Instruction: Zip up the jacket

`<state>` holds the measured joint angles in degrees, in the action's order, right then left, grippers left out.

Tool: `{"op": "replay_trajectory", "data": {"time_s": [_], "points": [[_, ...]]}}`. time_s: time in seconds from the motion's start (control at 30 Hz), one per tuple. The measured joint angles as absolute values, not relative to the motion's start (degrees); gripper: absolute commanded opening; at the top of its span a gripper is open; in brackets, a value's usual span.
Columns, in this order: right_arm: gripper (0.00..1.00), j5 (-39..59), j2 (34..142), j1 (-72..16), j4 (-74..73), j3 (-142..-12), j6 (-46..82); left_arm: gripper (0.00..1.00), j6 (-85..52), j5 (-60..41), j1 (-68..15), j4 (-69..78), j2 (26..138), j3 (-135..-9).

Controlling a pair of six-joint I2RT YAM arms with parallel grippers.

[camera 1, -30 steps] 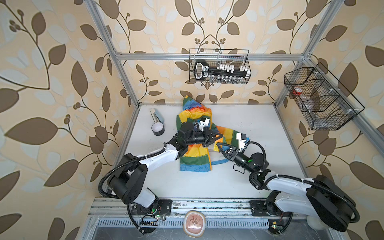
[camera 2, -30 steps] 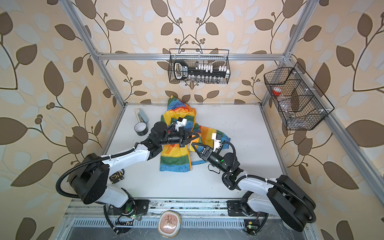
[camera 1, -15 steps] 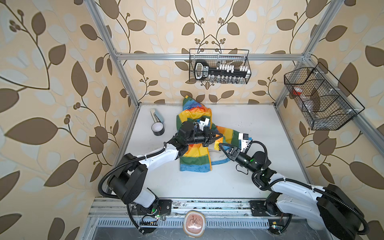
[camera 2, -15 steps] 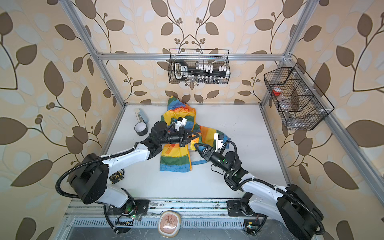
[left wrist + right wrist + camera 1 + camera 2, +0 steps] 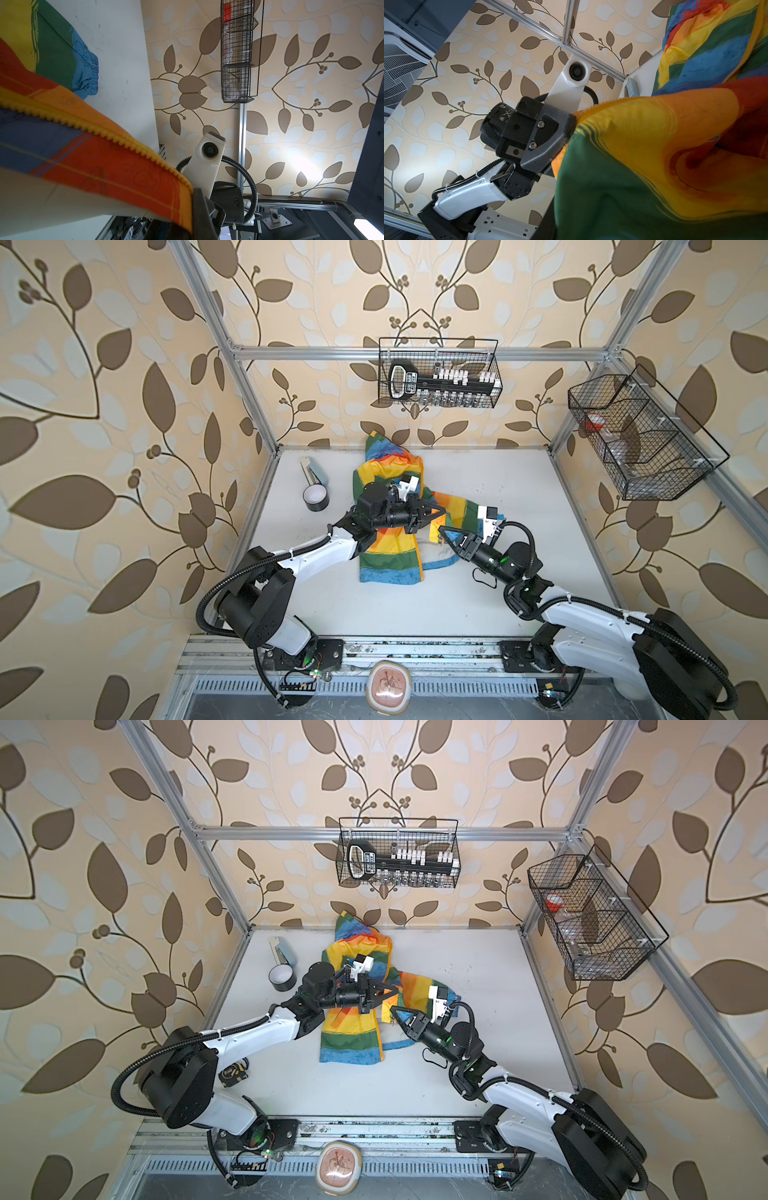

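Observation:
The rainbow jacket point(image 5: 390, 560) point(image 5: 349, 1044) lies crumpled mid-table, hood toward the back wall. My left gripper point(image 5: 439, 512) point(image 5: 394, 990) is shut on one front edge, lifting it. In the left wrist view the orange zipper teeth point(image 5: 116, 135) run down to its fingers point(image 5: 199, 209). Just below it, my right gripper point(image 5: 444, 531) point(image 5: 394, 1011) has its jaws close together at the jacket's other front edge. In the right wrist view green and yellow jacket cloth point(image 5: 654, 166) hides those jaws except one dark finger point(image 5: 549, 220). Whether they pinch the cloth does not show.
A black tape roll point(image 5: 316, 499) and a grey-blue item point(image 5: 313, 472) lie at the back left. A tape measure point(image 5: 232, 1073) sits by the left arm's base. Wire baskets hang on the back wall point(image 5: 440, 381) and the right frame point(image 5: 640, 439).
My right gripper has drawn back slightly to the right, and its jaws have narrowed. The left gripper has kept its hold and place.

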<state>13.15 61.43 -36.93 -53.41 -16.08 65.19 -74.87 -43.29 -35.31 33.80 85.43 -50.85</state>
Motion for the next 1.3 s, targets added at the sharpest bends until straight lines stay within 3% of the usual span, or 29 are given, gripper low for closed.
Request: {"op": "replay_trajectory", "data": {"time_s": [0.13,0.33,0.77,0.87,1.0,1.3], "points": [[0.22,13.56,61.43,-36.71,-53.41,-16.08,65.21,0.0,-74.85,-43.27,-35.31,33.78,85.43,-50.85],[0.31,13.76,61.23,-36.45,-53.3,-16.05,65.52,0.0,-74.72,-43.27,-35.2,33.71,85.43,-50.85],[0.19,14.44,59.4,-35.75,-53.17,-15.75,65.58,0.0,-74.46,-43.05,-35.16,32.6,83.59,-50.85],[0.2,14.61,59.4,-35.59,-53.1,-15.75,65.6,0.0,-74.46,-43.05,-35.16,32.53,83.59,-50.85],[0.29,14.74,59.31,-35.48,-52.9,-15.73,65.69,0.0,-74.43,-43.05,-35.16,32.53,83.59,-50.85],[0.23,15.05,58.61,-35.09,-52.69,-15.38,65.8,0.0,-74.41,-43.05,-35.16,32.47,83.59,-50.85]]}}
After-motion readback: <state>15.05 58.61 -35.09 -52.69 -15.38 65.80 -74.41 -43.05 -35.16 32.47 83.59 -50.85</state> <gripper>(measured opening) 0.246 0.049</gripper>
